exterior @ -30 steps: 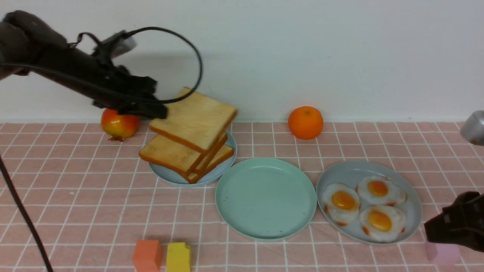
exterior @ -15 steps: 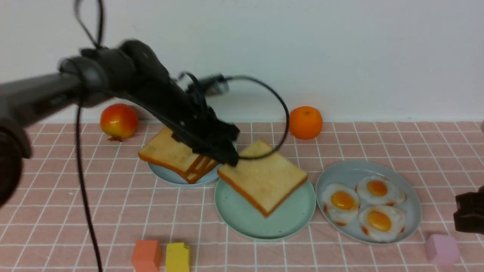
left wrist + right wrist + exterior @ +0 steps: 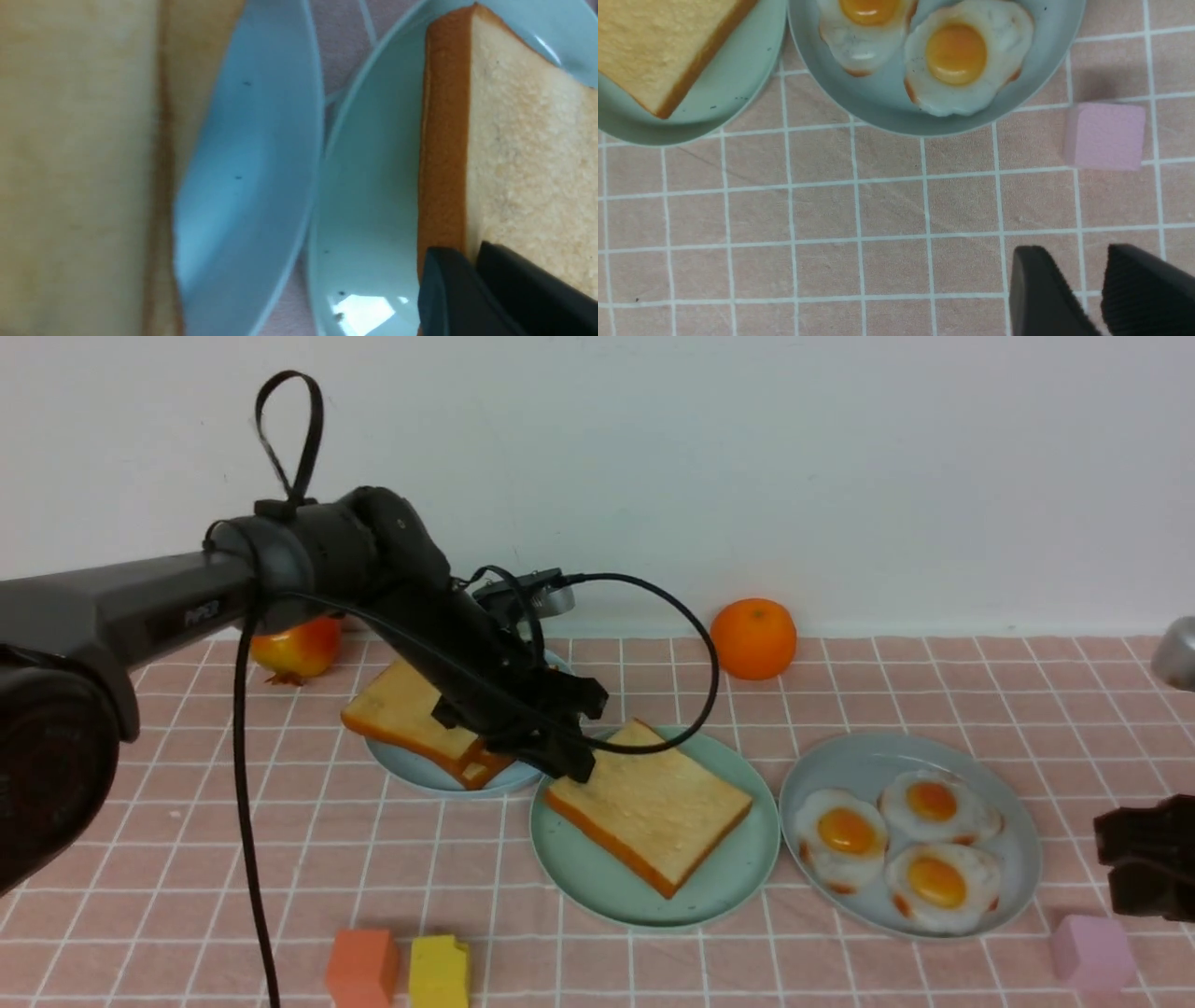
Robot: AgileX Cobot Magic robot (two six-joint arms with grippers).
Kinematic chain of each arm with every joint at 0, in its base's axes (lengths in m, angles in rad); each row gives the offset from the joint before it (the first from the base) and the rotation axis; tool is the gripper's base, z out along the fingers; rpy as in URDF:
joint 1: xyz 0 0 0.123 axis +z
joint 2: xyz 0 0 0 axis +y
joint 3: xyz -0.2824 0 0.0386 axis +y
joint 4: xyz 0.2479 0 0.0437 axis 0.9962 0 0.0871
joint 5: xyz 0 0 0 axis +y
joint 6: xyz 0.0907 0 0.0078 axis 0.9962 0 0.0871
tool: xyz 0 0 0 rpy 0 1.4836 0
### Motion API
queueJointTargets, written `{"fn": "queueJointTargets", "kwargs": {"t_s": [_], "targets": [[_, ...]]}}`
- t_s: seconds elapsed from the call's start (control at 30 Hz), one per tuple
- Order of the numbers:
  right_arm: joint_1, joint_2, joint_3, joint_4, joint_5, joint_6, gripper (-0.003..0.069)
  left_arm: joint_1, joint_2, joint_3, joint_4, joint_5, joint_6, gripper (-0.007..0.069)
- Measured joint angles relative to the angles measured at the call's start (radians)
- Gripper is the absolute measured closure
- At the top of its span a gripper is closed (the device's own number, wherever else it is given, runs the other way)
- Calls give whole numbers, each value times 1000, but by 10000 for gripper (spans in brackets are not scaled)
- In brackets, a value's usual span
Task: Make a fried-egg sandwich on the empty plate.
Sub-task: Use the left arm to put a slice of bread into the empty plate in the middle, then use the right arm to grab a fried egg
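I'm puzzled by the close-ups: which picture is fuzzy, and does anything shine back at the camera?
Left wrist view: the stacked golden-brown toast slices are out of focus, and white glare sits on the round mint-green plastic plate. Right wrist and front views: sharp.

Soft, even indoor light fills every view, with only a faint shadow beside the pink cube (image 3: 1105, 135) and a white glare patch on the mint-green plate (image 3: 369, 186), while the left wrist view renders the toast stack (image 3: 70, 163) blurred.
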Motion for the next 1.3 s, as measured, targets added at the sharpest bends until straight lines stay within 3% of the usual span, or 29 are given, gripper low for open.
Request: {"fn": "queueJointTargets", "kwargs": {"t_s": [0.07, 0.23, 0.27, 0.33, 0.43, 0.53, 0.63, 0.73, 0.77, 0.87, 1.0, 1.3], "targets": [[1, 16, -15, -1, 0, -10, 401, -2, 0, 0, 0, 1, -12, 468], [1, 107, -110, -16, 0, -58, 328, 3, -23, 0, 53, 17, -77, 228], [1, 111, -113, -16, 0, -62, 321, 3, -23, 0, 56, 19, -78, 228], [7, 152, -150, -8, 0, -86, 279, 10, -62, 0, 84, 47, -88, 126], [58, 221, -190, -9, 3, -139, 225, 19, -124, 0, 98, 87, -101, 57], [116, 285, -244, -63, 39, -132, 192, 24, -182, 0, 107, 105, -115, 42], [152, 367, -312, -173, 74, 1, 165, 24, -269, 0, 123, 134, -126, 47], [136, 421, -348, -221, 42, 130, 160, 24, -329, 0, 123, 175, -123, 54], [108, 456, -360, -212, -9, 223, 159, 24, -362, 0, 119, 207, -116, 61], [54, 510, -363, -156, -84, 301, 158, 23, -405, 0, 116, 252, -113, 76], [2, 564, -363, -127, -147, 335, 154, 23, -465, 0, 117, 279, -113, 104], [-16, 665, -366, -90, -210, 360, 152, -31, -546, 0, 118, 279, -51, 179]]}}
